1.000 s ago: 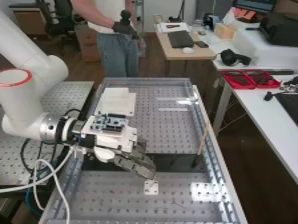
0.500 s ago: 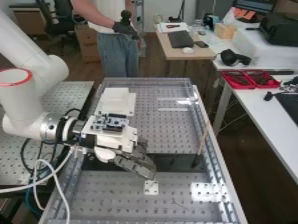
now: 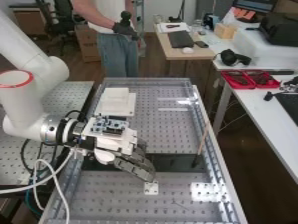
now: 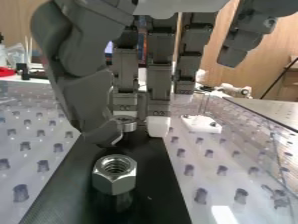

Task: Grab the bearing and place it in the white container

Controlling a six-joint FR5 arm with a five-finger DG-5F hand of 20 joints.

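Note:
In the high view the hand (image 3: 135, 162) reaches over the dark strip across the bench, its fingers angled down toward the near side. The wrist view shows the hand (image 4: 80, 90) with its thumb bent inward and its fingers hanging nearly straight. Between thumb tip and fingertips is the bearing (image 4: 125, 121), a small silver ring partly covered by the thumb; its height above the strip is hard to judge. The white container (image 3: 114, 101) lies behind the hand in the high view, toward the bench's far end.
A hex nut (image 4: 114, 172) stands on the black strip (image 4: 149, 187), close to the bearing. A small white plate (image 3: 151, 187) sits just past the fingertips. A thin wooden stick (image 3: 202, 142) leans at the bench's right side.
In the high view the hand has not visibly moved. The rest looks the same.

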